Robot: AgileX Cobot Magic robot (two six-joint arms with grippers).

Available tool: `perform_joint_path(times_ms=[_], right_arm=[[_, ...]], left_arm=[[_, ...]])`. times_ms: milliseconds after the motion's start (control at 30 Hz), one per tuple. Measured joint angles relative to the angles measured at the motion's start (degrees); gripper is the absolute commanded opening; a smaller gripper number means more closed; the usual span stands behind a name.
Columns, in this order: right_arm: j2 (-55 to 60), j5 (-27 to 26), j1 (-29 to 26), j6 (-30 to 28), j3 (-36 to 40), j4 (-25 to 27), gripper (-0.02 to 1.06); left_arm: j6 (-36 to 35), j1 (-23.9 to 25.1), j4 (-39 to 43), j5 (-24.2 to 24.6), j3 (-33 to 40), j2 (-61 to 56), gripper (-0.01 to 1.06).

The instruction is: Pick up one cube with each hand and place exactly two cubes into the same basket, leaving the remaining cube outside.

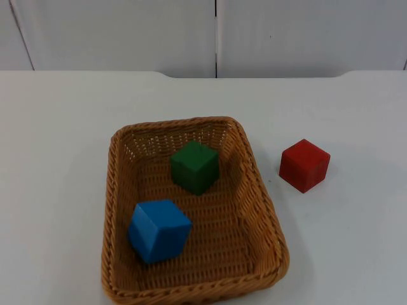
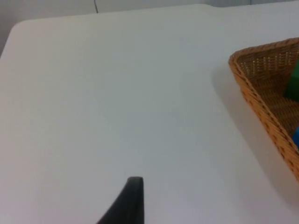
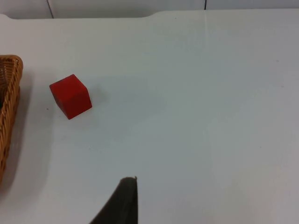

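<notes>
With the left gripper (image 2: 133, 196) and the right gripper (image 3: 125, 198) both over bare desk (image 1: 57, 127), their opening impossible to tell, the only risk is nudging the red cube (image 1: 304, 165) into the basket (image 1: 114, 190) beside the green cube (image 1: 194, 166) and blue cube (image 1: 159, 230)

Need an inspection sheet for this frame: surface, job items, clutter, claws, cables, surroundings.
Surface: white table, bare around the basket.
Job items: wicker basket holds the green cube and the blue cube, which are apart; the red cube sits on the table beside the basket, not touching it.
Clutter: nothing seen.
Claws: left claw fingertip and right claw fingertip over bare table, holding nothing; the left arm moves slowly, the right arm waits.
Cables: nothing seen.
Surroundings: grey partition wall.
</notes>
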State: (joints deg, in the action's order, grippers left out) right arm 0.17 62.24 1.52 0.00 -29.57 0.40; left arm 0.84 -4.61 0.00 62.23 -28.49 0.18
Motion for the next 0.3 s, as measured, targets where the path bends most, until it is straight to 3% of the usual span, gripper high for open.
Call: perform_joint_path(times_ms=[300], right_arm=[[0.0, 0.0, 0.0, 0.0, 0.0, 0.0, 1.05]], left_arm=[[0.0, 5.05, 0.0, 0.0, 0.0, 0.0, 1.05]])
